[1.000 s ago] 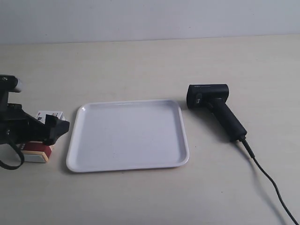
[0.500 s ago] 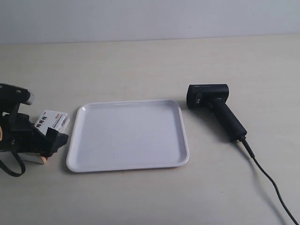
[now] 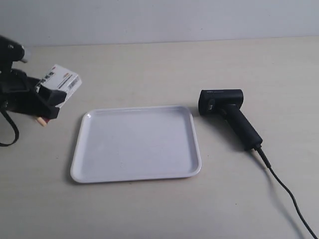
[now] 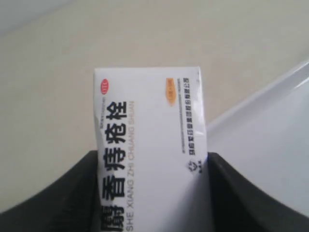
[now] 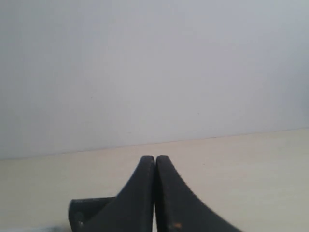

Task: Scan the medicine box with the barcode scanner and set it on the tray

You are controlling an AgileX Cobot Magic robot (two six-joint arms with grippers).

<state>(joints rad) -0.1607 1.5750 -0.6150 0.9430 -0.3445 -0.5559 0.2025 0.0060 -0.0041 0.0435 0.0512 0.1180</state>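
Observation:
The white medicine box (image 3: 62, 80) with a barcode on its side hangs above the table at the exterior view's left, tilted, held by my left gripper (image 3: 49, 97). In the left wrist view the box (image 4: 149, 145) fills the space between the two black fingers (image 4: 63, 193), so my left gripper (image 4: 152, 193) is shut on it. The white tray (image 3: 137, 143) lies flat in the middle of the table. The black barcode scanner (image 3: 229, 112) lies right of the tray, its cable (image 3: 284, 191) trailing off. My right gripper (image 5: 155, 162) is shut with nothing in it; the scanner head (image 5: 89, 212) shows behind its fingers.
The beige table (image 3: 149, 69) ends at a pale wall (image 3: 149, 20) behind. A tray corner (image 4: 270, 121) shows beside the box in the left wrist view.
My left gripper has lifted the medicine box off the table, from beside the tray's front left corner up and back. The scanner and tray have not moved.

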